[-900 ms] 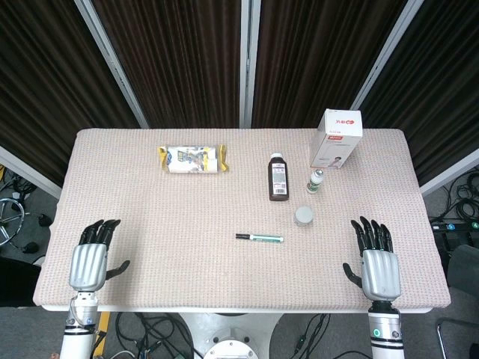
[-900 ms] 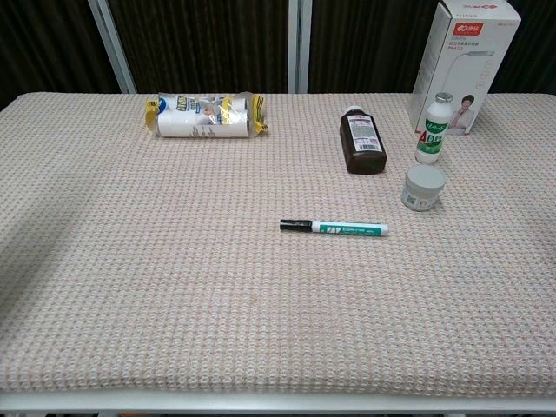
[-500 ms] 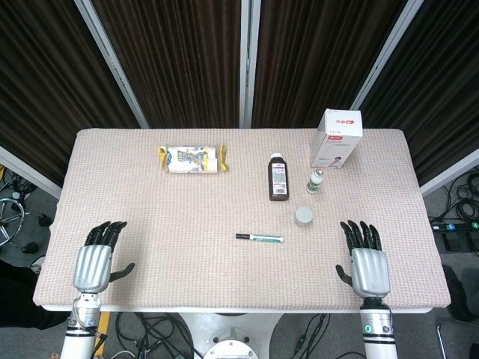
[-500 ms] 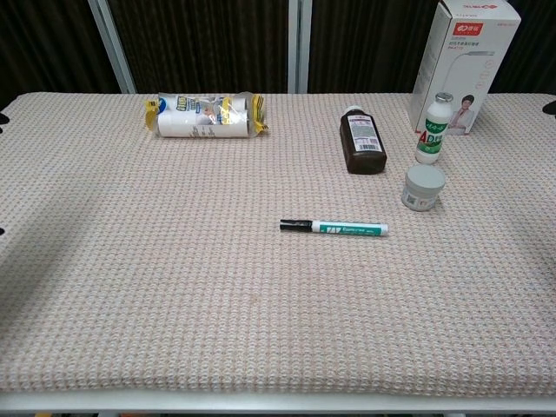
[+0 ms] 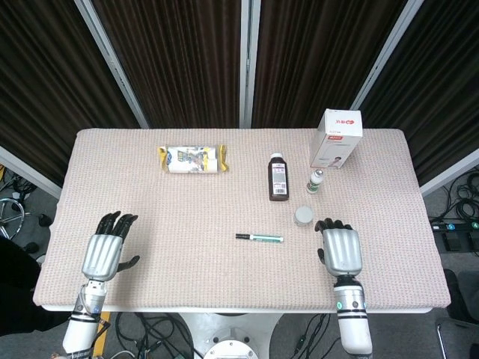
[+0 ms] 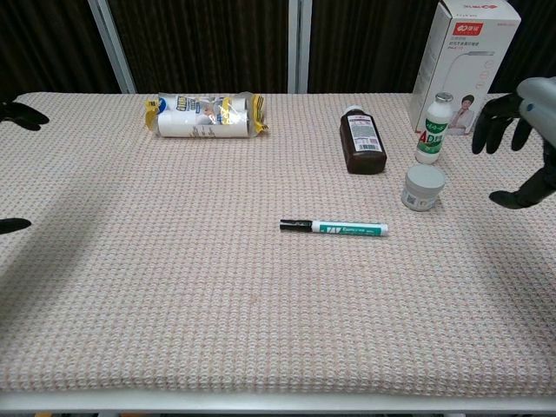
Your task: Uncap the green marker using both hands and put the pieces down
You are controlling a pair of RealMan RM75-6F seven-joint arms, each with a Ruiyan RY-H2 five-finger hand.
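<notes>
Nearby, one small jar (image 5: 304, 216) just beside empty, spread right hand (image 5: 340, 248), one green marker (image 5: 260, 238) (capped) lying mid-table between it and empty, spread left hand (image 5: 106, 252), plus two bottles, one box, one packet.
</notes>
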